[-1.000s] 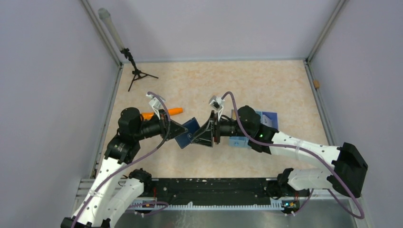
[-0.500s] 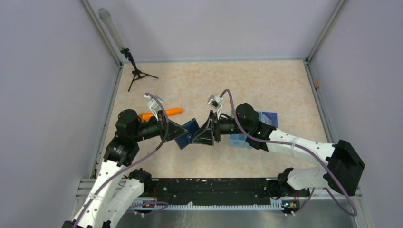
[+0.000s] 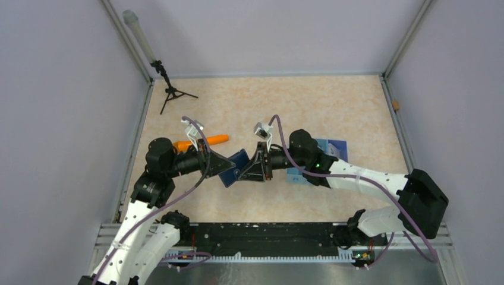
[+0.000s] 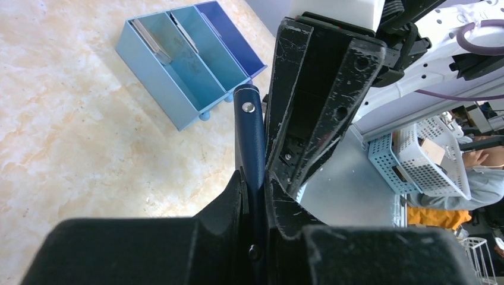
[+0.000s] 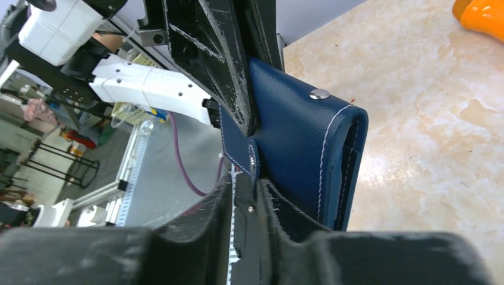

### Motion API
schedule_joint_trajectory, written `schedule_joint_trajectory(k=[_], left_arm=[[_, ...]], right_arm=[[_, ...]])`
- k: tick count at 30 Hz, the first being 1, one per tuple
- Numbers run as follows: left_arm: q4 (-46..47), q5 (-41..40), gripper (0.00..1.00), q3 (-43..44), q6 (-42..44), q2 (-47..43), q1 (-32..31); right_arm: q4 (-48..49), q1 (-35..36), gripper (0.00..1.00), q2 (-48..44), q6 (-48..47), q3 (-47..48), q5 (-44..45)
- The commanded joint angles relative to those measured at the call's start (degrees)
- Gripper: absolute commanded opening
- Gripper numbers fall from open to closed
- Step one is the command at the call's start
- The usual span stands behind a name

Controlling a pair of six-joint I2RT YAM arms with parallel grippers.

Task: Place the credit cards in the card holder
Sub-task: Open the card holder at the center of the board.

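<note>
Between the two end effectors, the card holder point(image 3: 235, 165) is held folded shut, its snap stud point(image 5: 320, 93) on the outer cover. The left gripper point(image 4: 255, 181) is clamped on one edge of it and the right gripper point(image 5: 246, 184) is closing on the holder's snap tab, so the fingertips of both are nearly met over the navy leather. Beyond the left gripper's fingertips, a blue box point(image 4: 156, 78) with three compartments is seen on the table. One of the credit cards point(image 4: 150, 46) is leant in the palest compartment and a second card point(image 4: 183, 37) in the middle one; what the navy compartment holds cannot be told. From above, the box is partly covered by the right arm. An orange object point(image 3: 203, 141) lies behind the left gripper, and a small tripod point(image 3: 172, 92) stands well beyond it. Counted: one holder, two visible cards, one box.
</note>
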Motion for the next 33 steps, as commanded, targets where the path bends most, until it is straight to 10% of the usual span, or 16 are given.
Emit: schedule_joint_trajectory(k=[1, 3, 16, 24, 33], left_arm=[[6.85, 0.7, 0.0, -0.16, -2.24, -0.89, -0.21], [5.32, -1.32, 0.0, 0.14, -1.58, -0.64, -0.21], [-8.11, -18.04, 0.0, 2.94, -4.46, 5.72, -0.12], [-1.0, -26.65, 0.0, -4.71, -0.04, -5.93, -0.13], [5.11, -30.7, 0.0, -12.52, -0.24, -16.01, -0.21]], right_arm=[[4.87, 0.96, 0.13, 1.93, -2.34, 3.06, -0.02], [5.26, 1.1, 0.0, 2.12, -3.21, 3.34, -0.45], [-14.1, 5.33, 0.0, -2.54, -19.29, 8.06, -10.08], [-4.52, 5.39, 0.62, -13.12, -6.02, -2.47, 24.16], [-2.36, 5.92, 0.64, -5.88, 14.92, -2.55, 38.23]])
